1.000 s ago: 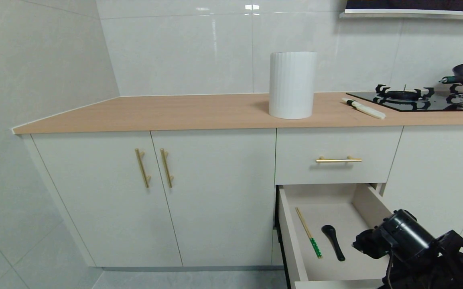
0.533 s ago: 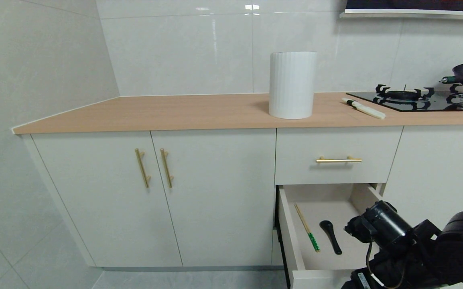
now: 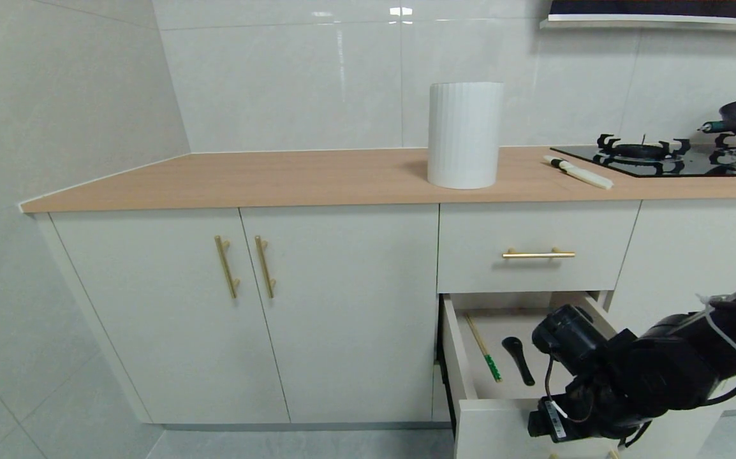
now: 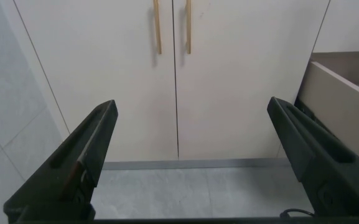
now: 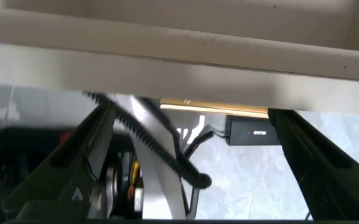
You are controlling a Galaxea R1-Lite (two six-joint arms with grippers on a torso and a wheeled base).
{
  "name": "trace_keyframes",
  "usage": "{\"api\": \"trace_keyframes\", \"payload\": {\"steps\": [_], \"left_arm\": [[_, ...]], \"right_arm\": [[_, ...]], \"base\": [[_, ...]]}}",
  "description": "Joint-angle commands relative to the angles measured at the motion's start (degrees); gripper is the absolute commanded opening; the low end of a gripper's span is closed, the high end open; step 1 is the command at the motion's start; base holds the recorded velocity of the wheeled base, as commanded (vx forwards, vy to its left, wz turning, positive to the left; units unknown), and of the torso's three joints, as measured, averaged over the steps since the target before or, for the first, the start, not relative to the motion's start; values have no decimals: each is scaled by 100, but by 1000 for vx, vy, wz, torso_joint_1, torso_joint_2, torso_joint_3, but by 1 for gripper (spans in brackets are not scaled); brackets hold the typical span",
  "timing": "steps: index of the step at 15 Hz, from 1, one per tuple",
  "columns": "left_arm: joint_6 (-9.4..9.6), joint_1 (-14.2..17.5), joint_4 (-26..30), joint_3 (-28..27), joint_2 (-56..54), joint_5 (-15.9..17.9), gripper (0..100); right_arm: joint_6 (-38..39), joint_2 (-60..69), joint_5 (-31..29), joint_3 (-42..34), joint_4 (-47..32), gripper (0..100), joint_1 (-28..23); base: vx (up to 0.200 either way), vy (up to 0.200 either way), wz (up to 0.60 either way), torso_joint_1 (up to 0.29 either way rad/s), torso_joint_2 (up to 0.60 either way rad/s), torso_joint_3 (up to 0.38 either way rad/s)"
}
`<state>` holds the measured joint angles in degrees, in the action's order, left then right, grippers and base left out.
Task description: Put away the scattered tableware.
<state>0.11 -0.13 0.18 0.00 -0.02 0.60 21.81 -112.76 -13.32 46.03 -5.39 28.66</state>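
Gaping wide, my right pincer [image 5: 191, 113] faces the gold handle [image 5: 216, 109] in its wrist view; the head view shows the drawer [image 3: 460, 357] holding chopsticks [image 3: 484, 350] at the black spoon's [image 3: 518, 360] 9 o'clock. My left pincer [image 4: 191, 104] is spread apart too.

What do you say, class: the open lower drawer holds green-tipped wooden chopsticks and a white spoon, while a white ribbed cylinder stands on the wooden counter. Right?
No: the head view shows the spoon is black, not white. It lies beside the green-tipped wooden chopsticks in the open lower drawer, and the white ribbed cylinder stands on the wooden counter.
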Motion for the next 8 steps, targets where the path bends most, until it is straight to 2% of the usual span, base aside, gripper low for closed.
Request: {"api": "trace_keyframes", "payload": {"steps": [1, 5, 8], "left_arm": [[-2, 5, -1, 0, 2, 2, 100], [7, 5, -1, 0, 2, -7, 100], [-2, -4, -1, 0, 2, 2, 100]], "right_arm": [[-1, -448, -109, 240, 47, 100, -238], [-89, -615, -127, 310, 873, 100, -493], [-335, -949, -127, 758, 952, 100, -572]], "base": [[0, 0, 0, 0, 0, 0], [0, 0, 0, 0, 0, 0], [0, 0, 0, 0, 0, 0]]}}
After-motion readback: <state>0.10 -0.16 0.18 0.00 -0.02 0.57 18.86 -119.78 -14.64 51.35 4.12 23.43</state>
